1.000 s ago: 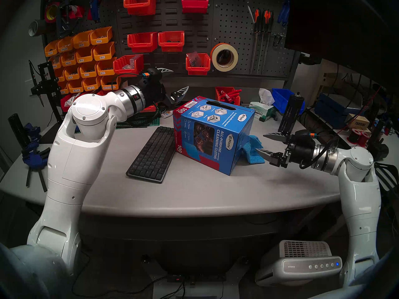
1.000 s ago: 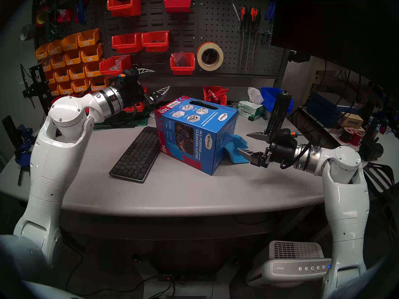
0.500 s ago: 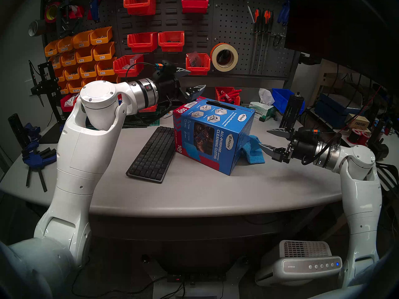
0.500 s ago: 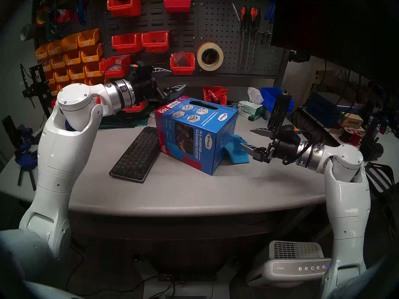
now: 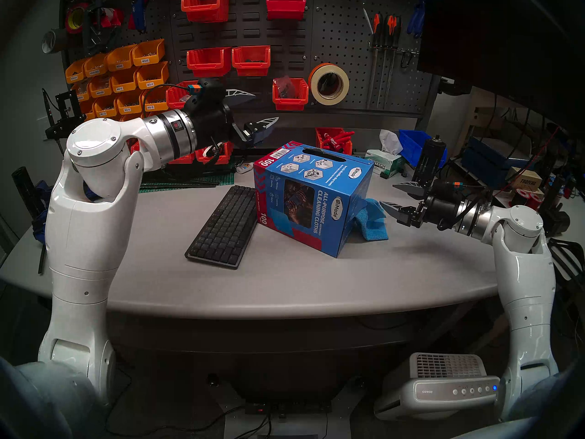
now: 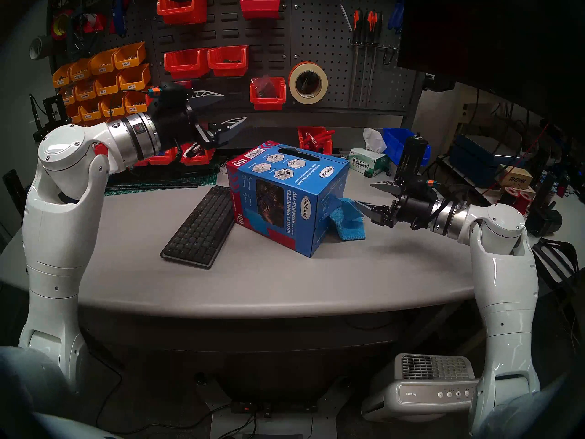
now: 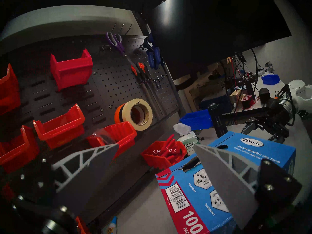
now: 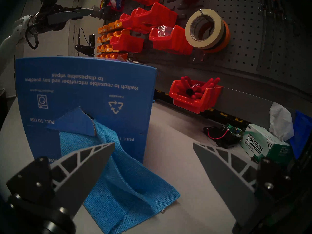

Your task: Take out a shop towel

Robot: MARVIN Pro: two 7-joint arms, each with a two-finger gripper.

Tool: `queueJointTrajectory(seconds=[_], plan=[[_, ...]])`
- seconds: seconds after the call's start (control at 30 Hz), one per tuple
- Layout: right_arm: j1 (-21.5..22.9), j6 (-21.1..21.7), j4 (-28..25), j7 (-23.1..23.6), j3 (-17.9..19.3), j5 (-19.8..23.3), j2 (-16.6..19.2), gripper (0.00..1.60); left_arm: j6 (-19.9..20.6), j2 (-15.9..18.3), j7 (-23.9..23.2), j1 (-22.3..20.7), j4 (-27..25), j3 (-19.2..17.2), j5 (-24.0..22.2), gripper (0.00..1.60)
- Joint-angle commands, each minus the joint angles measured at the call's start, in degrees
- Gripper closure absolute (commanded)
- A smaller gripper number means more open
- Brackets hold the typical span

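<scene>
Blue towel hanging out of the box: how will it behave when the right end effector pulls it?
The towel is probably limp: it drapes in folds onto the table. Its woven texture should grip easily. It leaves the box through a torn flap, so it may drag the box.

Pretty clearly a workshop or maker-lab bench. The back wall is a dark pegboard (image 5: 342, 45) hung with red bins (image 5: 250, 59) and labelled orange parts bins (image 5: 126, 80) full of small hardware, plus screwdrivers (image 5: 384, 29), scissors (image 7: 116, 42) and a fat roll of masking tape (image 5: 329, 84). A green cutting mat (image 5: 202, 178) sits at the back left edge of the grey surface (image 5: 285, 286), with wire spools (image 5: 525, 199) and cables off to the right.
</scene>
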Motion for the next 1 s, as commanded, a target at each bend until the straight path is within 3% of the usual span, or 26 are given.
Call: queueJointTrajectory(seconds=[0.0, 0.43, 0.7, 0.97], plan=[[6.84, -1.02, 2.06, -3.35, -1.89, -0.51, 0.32, 0.0, 2.3, 1.74, -0.51, 7.36, -4.4, -6.34, -0.85, 0.0], [12.37, -2.2, 7.81, -9.75, -7.56, -2.08, -0.31, 0.0, 5.07, 0.95, -1.12, 18.75, -8.76, -11.8, 0.4, 0.0], [15.63, -2.68, 11.45, -12.86, -10.05, -3.0, -0.85, 0.0, 5.42, -0.52, -0.57, 21.82, -11.02, -12.96, 0.31, 0.0], [18.78, -3.33, 14.46, -14.25, -12.31, -3.59, -1.38, 0.0, 5.14, -2.97, 0.27, 23.22, -12.59, -10.96, -0.37, 0.0]])
